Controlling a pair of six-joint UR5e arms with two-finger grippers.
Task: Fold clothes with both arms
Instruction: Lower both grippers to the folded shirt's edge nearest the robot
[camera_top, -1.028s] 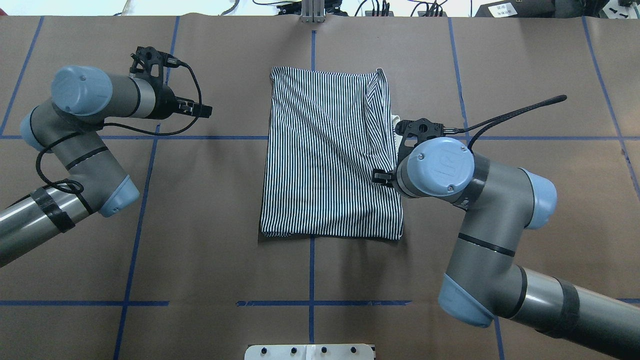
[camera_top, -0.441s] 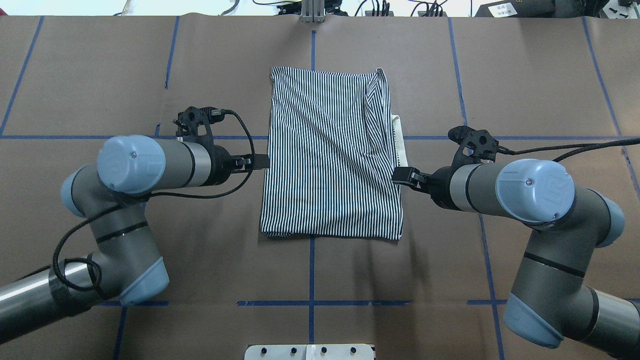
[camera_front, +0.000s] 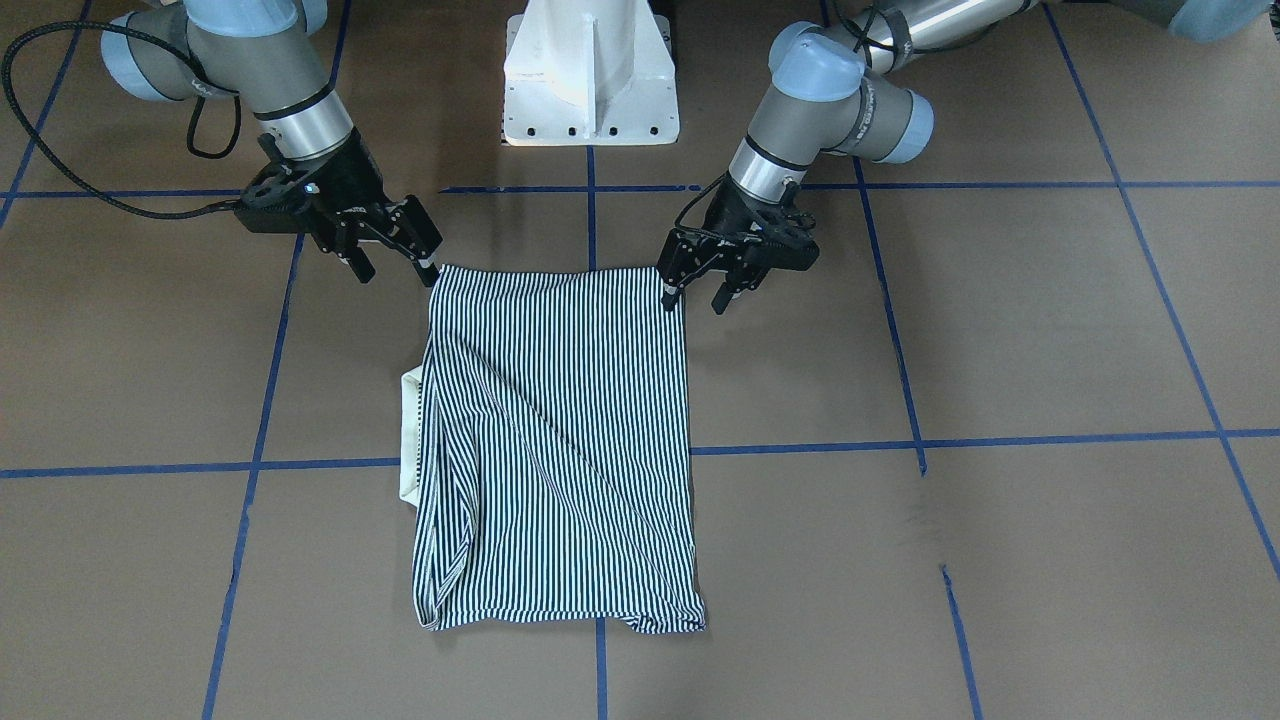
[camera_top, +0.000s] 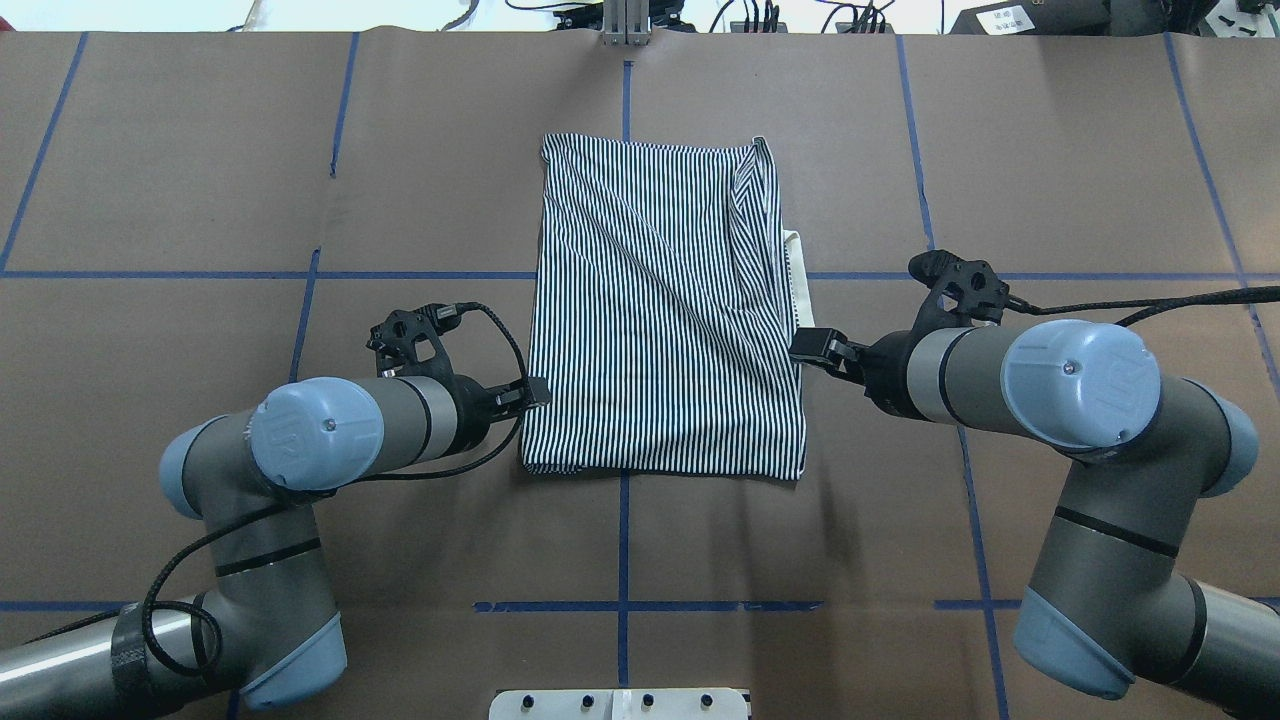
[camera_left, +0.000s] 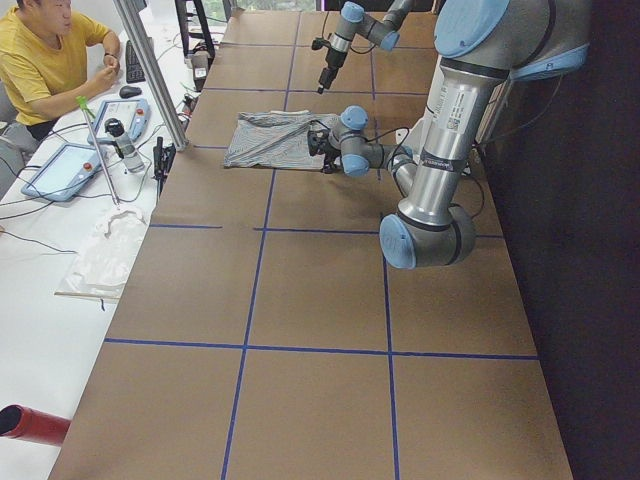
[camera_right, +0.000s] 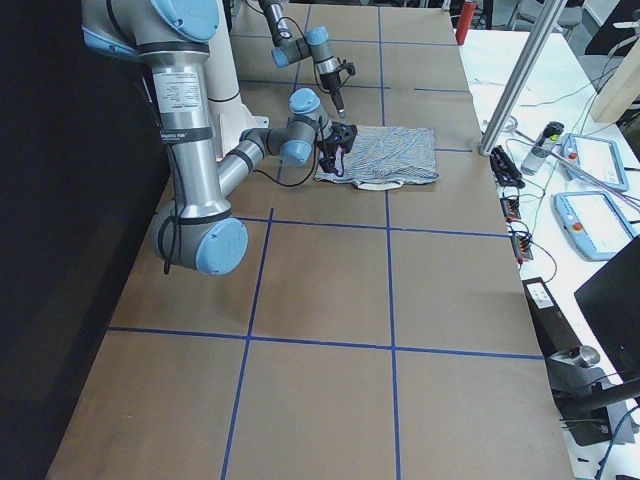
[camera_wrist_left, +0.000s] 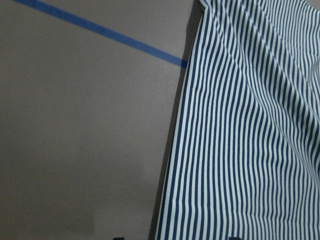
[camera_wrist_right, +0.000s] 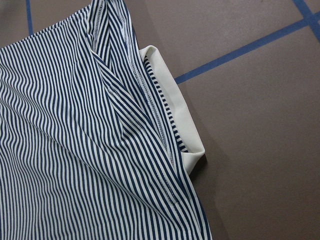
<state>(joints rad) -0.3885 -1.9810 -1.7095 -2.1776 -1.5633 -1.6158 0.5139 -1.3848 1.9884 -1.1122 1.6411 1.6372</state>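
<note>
The shirt (camera_top: 660, 300) lies flat in the middle of the bench (camera_top: 200, 150), folded into a long strip. One short end points at my base, and that end has two corners. My left arm (camera_top: 330, 440) has brought the left jaws right up to the corner on my left side. My right arm (camera_top: 1000, 380) has the right jaws by the corner on my right side. Both are open, with the fingers apart, and they hold nothing. I cannot tell if a finger touches the cloth or is just above it.

I think this shirt is light, thin and very floppy. It will not keep its shape when I lift it. It has a few layers, and they may slide over each other. So I should pinch each corner a little way in and catch all the layers at once. I should lift both corners together, at the same height, or the strip will twist. The cream collar (camera_wrist_right: 170, 100) pokes out on my right side. It looks a bit stiffer, and I should not snag it.
</note>
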